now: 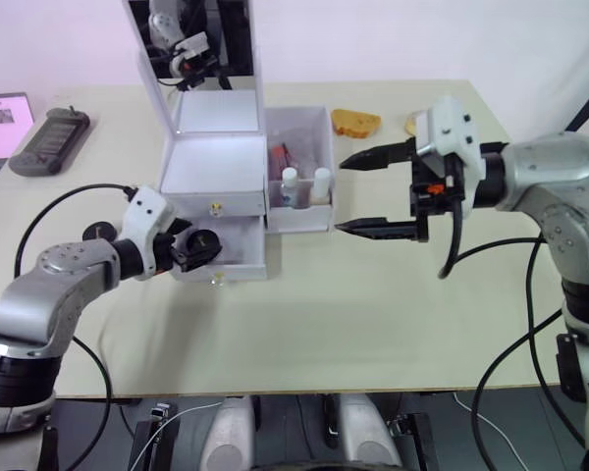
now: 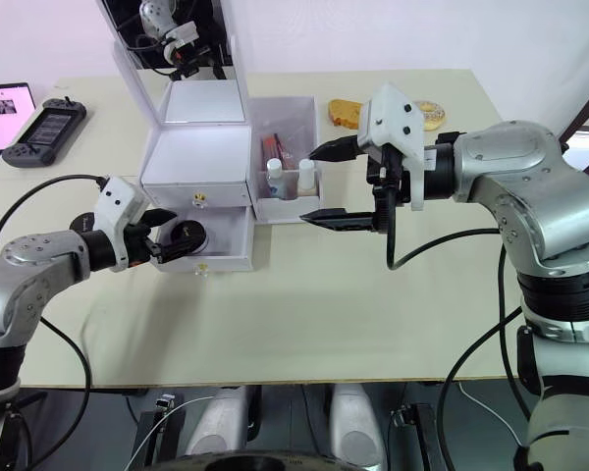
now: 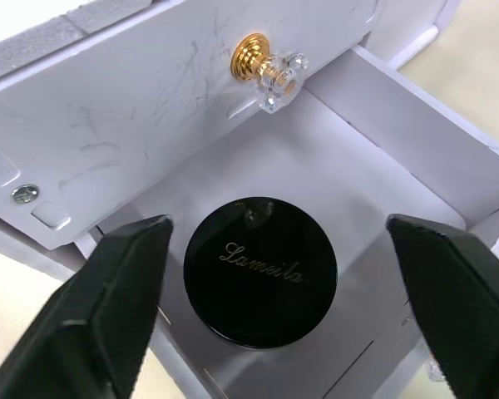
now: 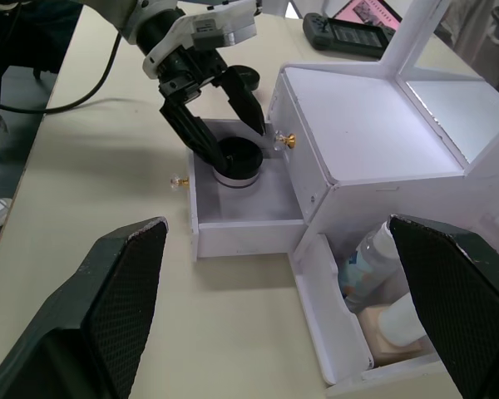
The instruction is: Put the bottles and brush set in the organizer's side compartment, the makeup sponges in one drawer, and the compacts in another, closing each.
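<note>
The white organizer (image 1: 216,167) has its lower drawer (image 4: 248,218) pulled open, and a black compact (image 3: 260,273) lies inside it. My left gripper (image 1: 204,245) is open, with one finger on each side of the compact and a gap at both. The upper drawer's front, with its gold knob (image 1: 215,207), is flush. Two white-capped bottles (image 1: 304,183) stand in the side compartment (image 1: 299,218), with the brush set (image 2: 273,147) behind them. My right gripper (image 1: 340,194) hangs open and empty just right of that compartment. A slice of bread and a donut lie on the table behind it.
The organizer's mirrored lid (image 1: 196,49) stands upright at the back. A handheld game console (image 1: 49,140) and a screen (image 1: 2,123) lie at the far left. A small dark round object (image 4: 243,76) sits on the table beside my left arm. Black cables trail off both arms.
</note>
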{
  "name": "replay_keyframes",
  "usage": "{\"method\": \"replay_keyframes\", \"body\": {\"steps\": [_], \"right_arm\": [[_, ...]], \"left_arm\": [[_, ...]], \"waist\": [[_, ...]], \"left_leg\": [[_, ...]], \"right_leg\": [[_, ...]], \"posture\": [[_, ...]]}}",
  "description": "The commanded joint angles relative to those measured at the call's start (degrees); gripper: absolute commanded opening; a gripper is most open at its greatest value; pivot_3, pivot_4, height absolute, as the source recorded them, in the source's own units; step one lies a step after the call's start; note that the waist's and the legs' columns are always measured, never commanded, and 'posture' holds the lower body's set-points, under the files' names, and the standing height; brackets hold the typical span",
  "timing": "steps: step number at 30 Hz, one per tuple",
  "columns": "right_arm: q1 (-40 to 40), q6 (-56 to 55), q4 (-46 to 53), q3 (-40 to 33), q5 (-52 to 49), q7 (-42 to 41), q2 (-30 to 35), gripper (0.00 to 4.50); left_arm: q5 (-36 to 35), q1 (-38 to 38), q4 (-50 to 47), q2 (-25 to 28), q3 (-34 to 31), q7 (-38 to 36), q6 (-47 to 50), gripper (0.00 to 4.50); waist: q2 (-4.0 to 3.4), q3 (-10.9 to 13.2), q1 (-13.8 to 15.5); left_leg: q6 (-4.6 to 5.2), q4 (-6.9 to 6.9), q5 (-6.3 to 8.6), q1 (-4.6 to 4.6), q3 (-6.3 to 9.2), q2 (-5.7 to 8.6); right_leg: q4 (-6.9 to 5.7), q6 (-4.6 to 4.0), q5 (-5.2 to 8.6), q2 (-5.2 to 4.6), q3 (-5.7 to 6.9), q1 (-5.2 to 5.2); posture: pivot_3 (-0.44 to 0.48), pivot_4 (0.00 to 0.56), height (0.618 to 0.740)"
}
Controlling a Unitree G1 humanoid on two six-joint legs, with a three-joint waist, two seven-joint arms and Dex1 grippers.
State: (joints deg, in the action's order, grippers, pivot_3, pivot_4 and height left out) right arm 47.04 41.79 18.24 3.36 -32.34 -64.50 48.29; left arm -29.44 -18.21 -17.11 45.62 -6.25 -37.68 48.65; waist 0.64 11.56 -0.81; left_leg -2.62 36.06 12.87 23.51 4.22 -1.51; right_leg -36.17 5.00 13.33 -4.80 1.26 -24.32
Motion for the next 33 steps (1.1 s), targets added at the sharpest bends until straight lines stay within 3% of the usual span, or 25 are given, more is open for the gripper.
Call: {"method": "replay_keyframes", "body": {"steps": [1, 5, 11, 16, 19, 22, 27, 33], "right_arm": [[1.83, -0.92, 0.13, -1.12, -0.61, -0.52, -0.07, 4.5], [0.81, -2.07, -1.66, -1.23, -0.22, -2.14, 0.53, 4.5], [-3.06, -8.1, -12.26, -3.74, 1.51, -5.48, 1.28, 4.5], [-6.48, -17.41, -25.25, -4.87, 6.87, -6.92, 2.7, 4.5], [-10.11, -22.05, -34.5, -8.05, 7.94, -8.03, 4.35, 4.5], [-13.97, -26.11, -41.6, -11.82, 8.04, -8.02, 4.78, 4.5], [-19.98, -34.29, -50.7, -17.11, 9.5, -5.25, 4.28, 4.5], [-24.25, -35.55, -49.94, -19.45, 8.79, -5.02, 4.0, 4.5]], "left_arm": [[-1.82, 0.37, -3.38, 0.9, -3.89, -0.38, 0.94, 4.47], [-5.11, 2.72, -6.3, 2.34, -7.93, -2.91, 1.8, 4.47], [-11.66, 11.25, -7.19, 6.27, -25.28, -9.67, 1.53, 4.47], [-8.68, 21.44, -2.96, 6.85, -36.94, -12.68, -3.06, 4.47], [-5.32, 30.19, 8.04, 3.35, -47.2, -13.26, -9.16, 4.47], [-1.56, 38.5, 13.27, 0.08, -50.87, -15.14, -17.54, 4.47], [0.6, 43.59, 25.27, -3.99, -53.6, -14.01, -27.21, 4.47], [0.02, 46.89, 30.5, -5.29, -52.89, -15.03, -32.25, 4.47]], "waist": [[0.0, 0.0, -0.02], [0.0, 0.0, -0.11], [0.01, 0.0, -0.21], [0.0, 0.0, -0.12], [0.01, 0.0, -0.23], [0.02, -0.01, -0.49], [0.05, -0.02, 0.06], [0.13, -0.08, -0.42]], "left_leg": [[0.0, 0.01, 0.0, 0.0, 0.0, 0.0], [0.0, 0.0, 0.0, 0.0, -0.01, -0.01], [0.0, 0.0, 0.0, -0.01, -0.05, -0.08], [0.0, 0.01, 0.0, -0.08, -0.21, -0.08], [0.0, -0.03, 0.0, -0.14, -0.45, -0.12], [0.15, -0.05, 0.09, -0.17, -0.76, -0.19], [0.19, 0.07, 0.13, -0.2, -0.95, -0.2], [0.13, 0.23, 0.17, -0.26, -0.99, -0.26]], "right_leg": [[0.0, -0.02, 0.01, 0.0, 0.0, 0.0], [0.0, -0.03, 0.01, 0.0, -0.01, 0.0], [0.03, -0.19, 0.09, 0.06, -0.03, -0.01], [0.03, -0.25, 0.06, 0.05, -0.14, -0.02], [0.04, -0.27, 0.05, 0.06, -0.32, -0.07], [0.07, -0.26, 0.05, 0.09, -0.55, -0.16], [0.05, -0.24, 0.06, 0.11, -0.73, -0.17], [0.12, -0.15, 0.07, 0.1, -0.79, -0.17]], "posture": [[0.0, 0.15, 0.74], [0.0, 0.15, 0.74], [0.0, 0.15, 0.74], [0.0, 0.15, 0.74], [0.0, 0.15, 0.74], [0.0, 0.15, 0.74], [0.0, 0.15, 0.74], [0.0, 0.15, 0.74]]}}
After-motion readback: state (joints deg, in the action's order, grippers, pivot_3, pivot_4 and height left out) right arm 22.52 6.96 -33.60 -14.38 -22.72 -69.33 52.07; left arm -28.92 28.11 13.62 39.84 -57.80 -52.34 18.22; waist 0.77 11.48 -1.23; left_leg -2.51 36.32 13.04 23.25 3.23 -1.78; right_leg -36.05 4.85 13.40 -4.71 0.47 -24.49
